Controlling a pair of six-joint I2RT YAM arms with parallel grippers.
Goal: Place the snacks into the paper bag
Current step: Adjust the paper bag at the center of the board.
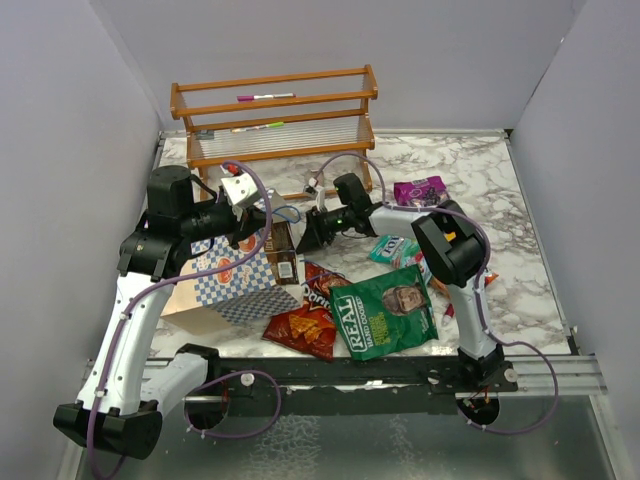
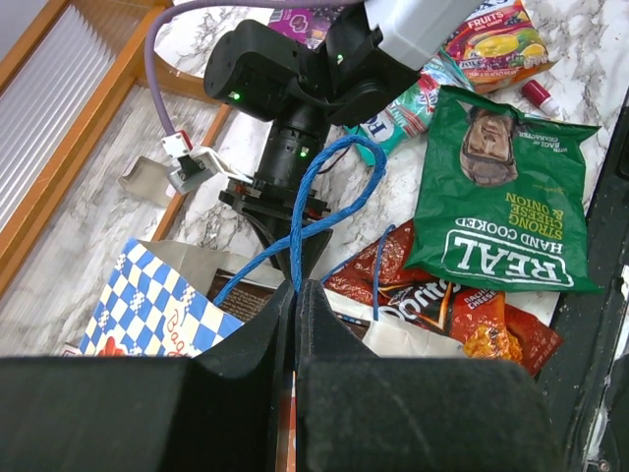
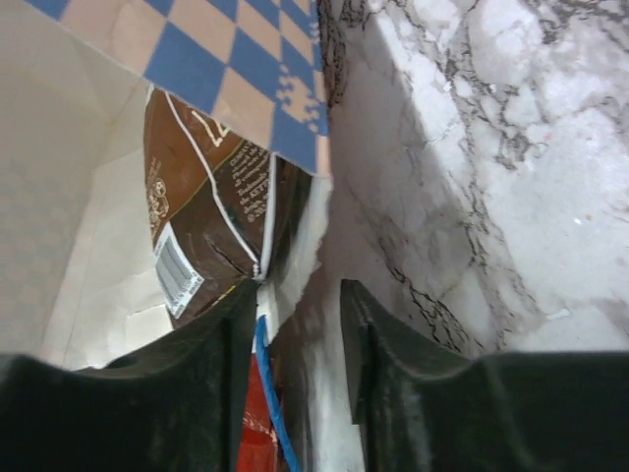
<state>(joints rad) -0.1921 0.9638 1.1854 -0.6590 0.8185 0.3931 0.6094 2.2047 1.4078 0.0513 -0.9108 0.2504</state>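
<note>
The blue-and-white checkered paper bag [image 1: 232, 285] lies on its side, mouth toward the middle of the table. My left gripper [image 2: 297, 285] is shut on its blue string handle [image 2: 329, 192] and holds it up. A glossy brown snack bag [image 3: 211, 187] sits inside the mouth. My right gripper [image 3: 298, 295] is at the bag's mouth, jaws apart, with the bag's white rim and a blue string between them. On the table lie the green REAL chips [image 1: 392, 312], red Doritos [image 1: 308, 322], a teal pack [image 1: 393, 248] and a magenta pack [image 1: 420, 190]. A red-yellow fruit pack [image 2: 491, 39] shows in the left wrist view.
A wooden rack [image 1: 275, 115] with markers on it stands at the back. A tiny red-pink cap-like object [image 2: 539, 95] lies by the green chips. Grey walls close in on the left, back and right of the marble table [image 1: 520, 270].
</note>
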